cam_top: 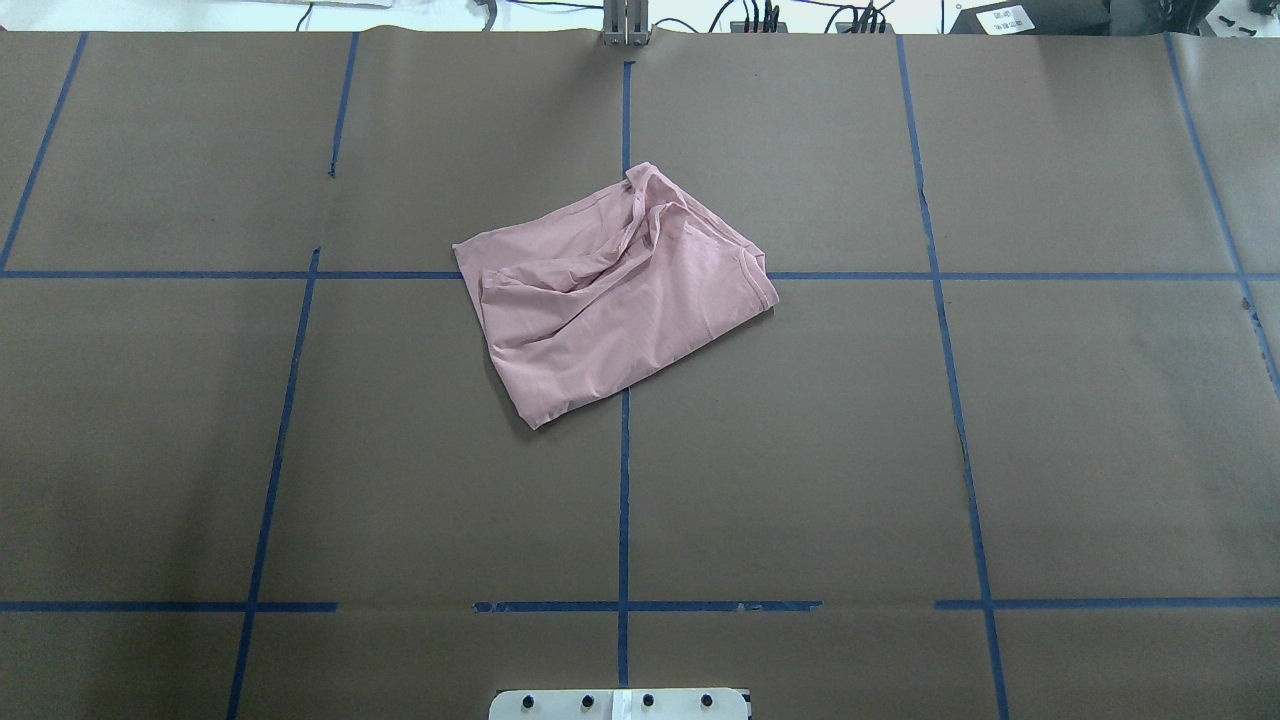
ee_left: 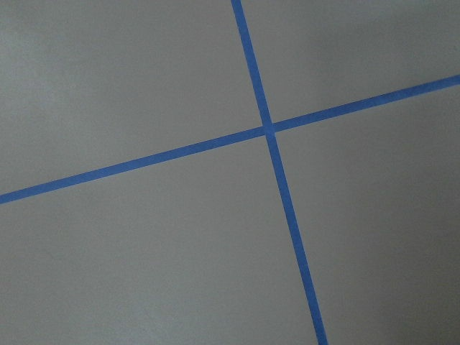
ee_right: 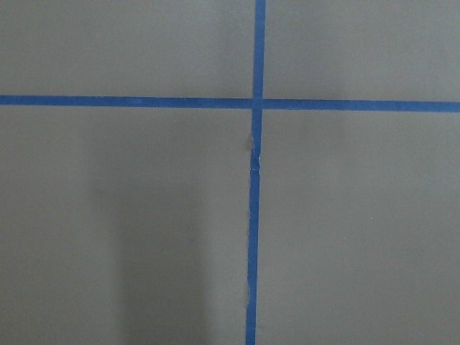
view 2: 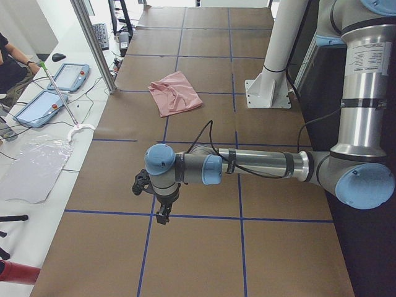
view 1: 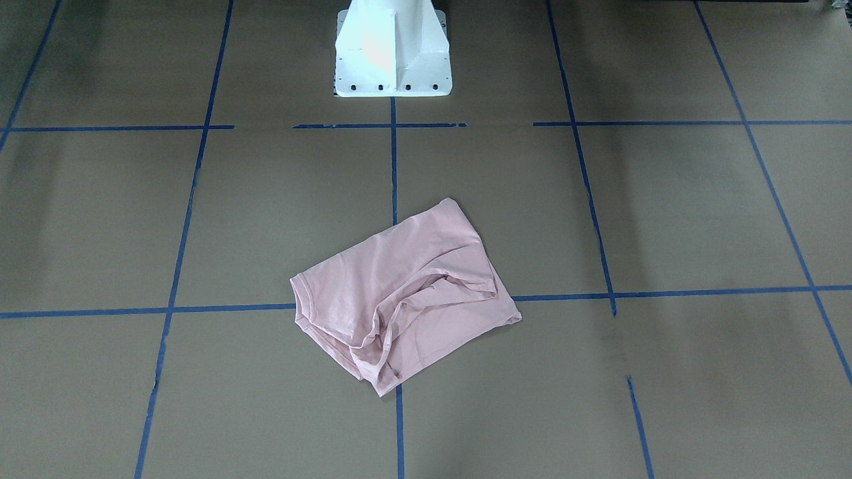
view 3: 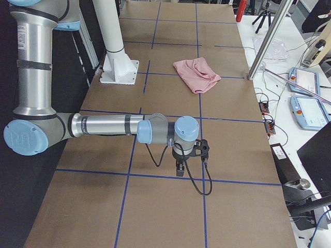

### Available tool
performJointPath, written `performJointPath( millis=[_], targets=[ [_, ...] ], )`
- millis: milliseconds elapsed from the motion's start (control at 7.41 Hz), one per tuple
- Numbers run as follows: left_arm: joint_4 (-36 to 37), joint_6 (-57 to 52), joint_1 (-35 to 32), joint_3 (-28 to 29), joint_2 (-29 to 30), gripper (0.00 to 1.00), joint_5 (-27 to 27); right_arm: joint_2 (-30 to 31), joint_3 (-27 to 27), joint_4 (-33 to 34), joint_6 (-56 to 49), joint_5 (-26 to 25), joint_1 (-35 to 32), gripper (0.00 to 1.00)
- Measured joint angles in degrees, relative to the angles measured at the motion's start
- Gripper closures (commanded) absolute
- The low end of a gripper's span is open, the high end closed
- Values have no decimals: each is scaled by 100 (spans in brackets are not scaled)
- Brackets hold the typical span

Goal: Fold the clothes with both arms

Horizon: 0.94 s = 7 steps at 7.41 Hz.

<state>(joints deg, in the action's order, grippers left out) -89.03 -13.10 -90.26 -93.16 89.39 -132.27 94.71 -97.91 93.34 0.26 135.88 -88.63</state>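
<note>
Pink T-shirt [view 1: 406, 293] bunched, hem edges uneven; left claw [view 2: 163, 216], right claw [view 3: 179, 169] far off, both empty, open-or-closed state unreadable.

Robotics lab, no question.
Big counter [cam_top: 800, 450] papered in brown with a blue tape grid [cam_top: 623, 480], a white pedestal [view 1: 393, 53] bolted on. The left arm [view 2: 247, 164] and right arm [view 3: 103, 125] are grey metal with blue joint caps. Touchscreen pendants [view 3: 309, 111] and cables [cam_top: 760, 15] sit on a white side bench [view 3: 297, 139].
</note>
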Motion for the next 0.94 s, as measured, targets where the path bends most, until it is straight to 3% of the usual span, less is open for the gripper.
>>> performJointPath(
  millis=[945],
  targets=[
    [-59, 442, 0, 4, 3, 0, -9, 4, 0, 1, 0, 0, -5, 0]
  ],
)
